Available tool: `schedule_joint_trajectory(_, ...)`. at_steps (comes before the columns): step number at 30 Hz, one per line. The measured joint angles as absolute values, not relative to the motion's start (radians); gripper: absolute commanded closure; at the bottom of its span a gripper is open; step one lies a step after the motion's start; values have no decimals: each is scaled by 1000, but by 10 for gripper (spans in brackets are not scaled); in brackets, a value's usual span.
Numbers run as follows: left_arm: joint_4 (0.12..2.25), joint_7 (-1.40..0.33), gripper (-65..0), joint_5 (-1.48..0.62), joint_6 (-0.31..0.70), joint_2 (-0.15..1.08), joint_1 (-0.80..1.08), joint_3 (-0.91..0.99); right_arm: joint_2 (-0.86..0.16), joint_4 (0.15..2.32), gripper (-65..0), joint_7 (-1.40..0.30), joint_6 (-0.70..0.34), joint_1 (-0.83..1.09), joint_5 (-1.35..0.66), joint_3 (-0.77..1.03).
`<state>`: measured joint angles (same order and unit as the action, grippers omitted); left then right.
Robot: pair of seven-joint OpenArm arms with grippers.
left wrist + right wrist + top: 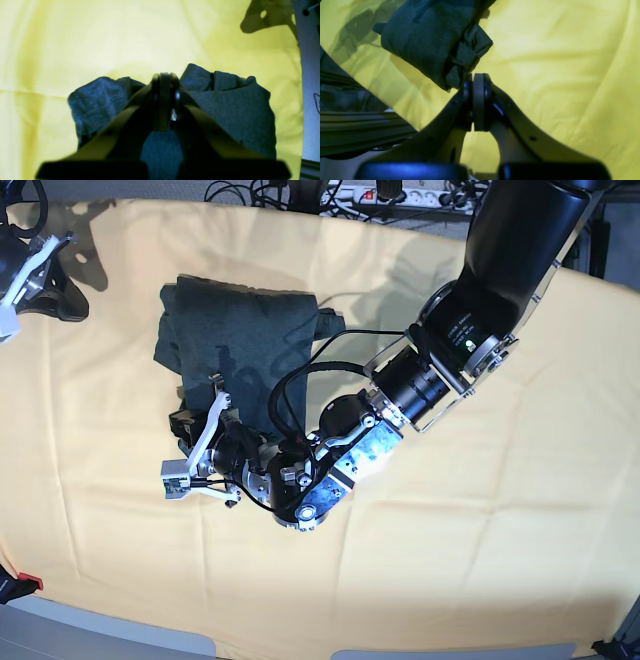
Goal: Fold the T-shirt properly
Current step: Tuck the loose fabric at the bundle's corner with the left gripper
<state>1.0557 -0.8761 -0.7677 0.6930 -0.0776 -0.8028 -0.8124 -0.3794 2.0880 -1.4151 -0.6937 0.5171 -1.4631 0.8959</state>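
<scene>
From my station I saw a desk (520, 510) covered edge to edge by a pale yellow tablecloth (480, 580), lightly creased and wrinkled. Light fell from above and threw soft shadows across the cloth near the far left corner. Along the far edge a white power strip (385, 194) lay among a tangle of black cables (262, 192). Grey floor (90, 640) showed below the near edge, with a small red tab (30, 583) at the left corner.
</scene>
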Motion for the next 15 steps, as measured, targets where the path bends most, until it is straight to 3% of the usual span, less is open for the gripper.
schedule_joint_trajectory(7,925,-871,0,-712,693,-77,-793,-812,-380,2088,0,-1415,-694,517,-1463,896)
schedule_joint_trajectory(15,792,-644,0,-634,692,-75,-790,-812,-379,2088,0,-1415,-694,517,-1463,896)
